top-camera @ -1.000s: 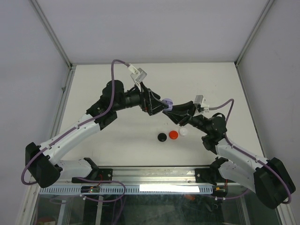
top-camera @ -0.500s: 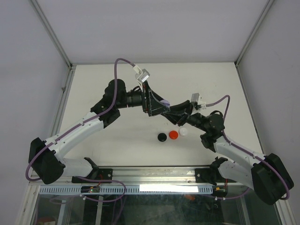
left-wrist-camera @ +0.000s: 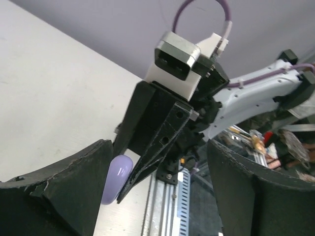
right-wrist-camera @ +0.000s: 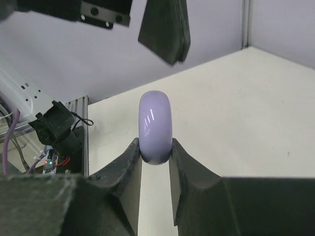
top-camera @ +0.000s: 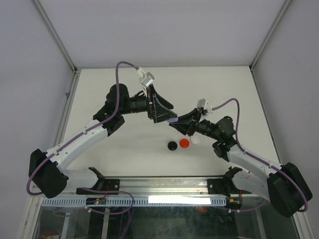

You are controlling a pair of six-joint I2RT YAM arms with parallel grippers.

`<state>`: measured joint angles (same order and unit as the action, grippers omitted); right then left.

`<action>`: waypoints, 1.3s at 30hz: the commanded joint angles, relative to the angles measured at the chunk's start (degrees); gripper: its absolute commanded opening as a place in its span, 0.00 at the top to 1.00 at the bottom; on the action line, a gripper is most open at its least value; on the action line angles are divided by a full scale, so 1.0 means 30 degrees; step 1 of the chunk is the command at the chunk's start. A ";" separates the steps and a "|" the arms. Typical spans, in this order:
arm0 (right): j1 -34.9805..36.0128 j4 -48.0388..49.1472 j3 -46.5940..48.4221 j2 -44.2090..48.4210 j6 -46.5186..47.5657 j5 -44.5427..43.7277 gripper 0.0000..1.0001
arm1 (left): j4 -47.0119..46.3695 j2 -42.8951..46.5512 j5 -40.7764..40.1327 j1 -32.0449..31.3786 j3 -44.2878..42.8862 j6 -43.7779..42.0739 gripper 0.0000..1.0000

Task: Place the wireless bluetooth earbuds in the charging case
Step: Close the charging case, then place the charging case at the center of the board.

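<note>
My right gripper [right-wrist-camera: 155,145] is shut on a closed lavender puck-like charging case [right-wrist-camera: 155,128] and holds it edge-on above the table. In the top view the case [top-camera: 173,120] is a sliver at the right gripper [top-camera: 175,122]. My left gripper [left-wrist-camera: 157,196] is open wide and faces the right one. Its left finger [left-wrist-camera: 74,187] is right beside the case [left-wrist-camera: 117,179], and its right finger is well clear. In the top view the left gripper [top-camera: 168,112] meets the right one mid-table. No earbuds are in view.
Three small round cases lie in a row on the table below the grippers: black [top-camera: 172,145], red [top-camera: 184,143] and white [top-camera: 195,140]. The white table [top-camera: 99,99] has metal rails on its left and right sides and grey walls behind.
The lavender case has moved a little nearer and left, and now shows only edge-on in the top view. The right gripper has come down a little. The left gripper's fingers have closed in slightly.
</note>
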<state>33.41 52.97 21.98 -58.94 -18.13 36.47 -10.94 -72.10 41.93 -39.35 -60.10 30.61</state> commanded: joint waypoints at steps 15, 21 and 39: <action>-0.2133 -1.6261 0.4067 -0.1029 -0.0316 -0.4883 1.00 | 0.9327 0.4108 -1.8098 0.1542 0.0700 -0.6841 0.01; -0.2366 -1.8488 0.5358 -0.3561 -0.1677 -0.5468 1.00 | 0.7648 0.4804 -2.3506 0.1963 0.3006 -0.8149 0.01; -0.2369 -1.8695 0.6451 -0.8955 -0.3211 -0.5654 0.83 | 0.7433 0.6258 -1.9103 0.7360 0.3809 -0.4476 0.01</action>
<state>26.33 -3.81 38.72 -84.90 -25.58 18.94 14.31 -55.61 -22.26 -22.33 -48.80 11.53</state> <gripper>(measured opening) 0.270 0.990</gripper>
